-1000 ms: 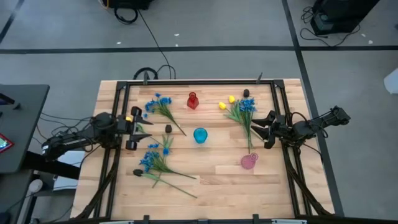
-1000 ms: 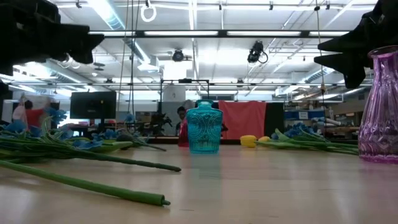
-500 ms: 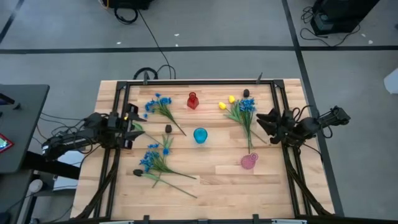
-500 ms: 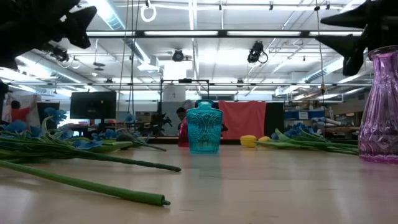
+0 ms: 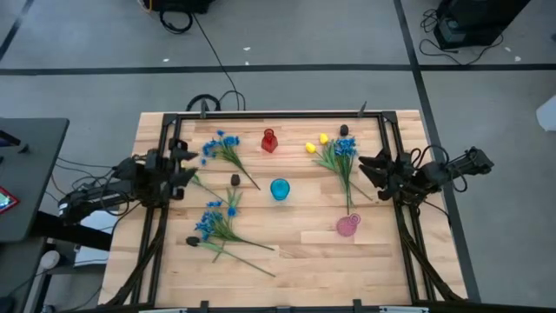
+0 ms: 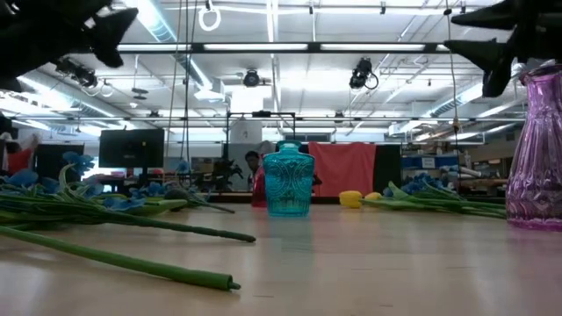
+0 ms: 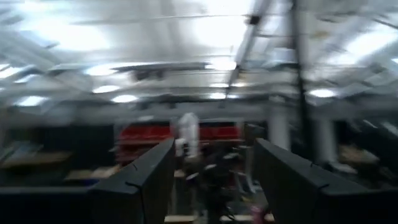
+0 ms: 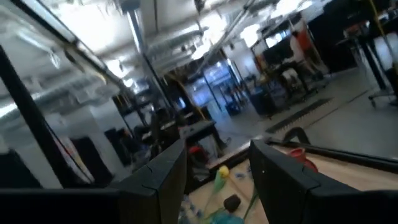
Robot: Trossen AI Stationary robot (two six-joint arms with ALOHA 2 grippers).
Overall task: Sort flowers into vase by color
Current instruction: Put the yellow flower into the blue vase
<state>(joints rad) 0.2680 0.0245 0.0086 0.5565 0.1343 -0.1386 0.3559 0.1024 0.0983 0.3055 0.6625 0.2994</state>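
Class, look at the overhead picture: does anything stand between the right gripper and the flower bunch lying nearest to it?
Nothing visible does. The right gripper, open and empty, sits beside the blue and yellow bunch, with only bare table between; the pink vase stands off that line.

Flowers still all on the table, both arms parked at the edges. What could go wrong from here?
1. The right spray mixes blue, yellow and a dark bloom; a grab may lift several colours together.
2. Its stem ends close beside the pink vase, which a pull could tip.
3. The stems of the lower left bunch cross, so they may drag each other.
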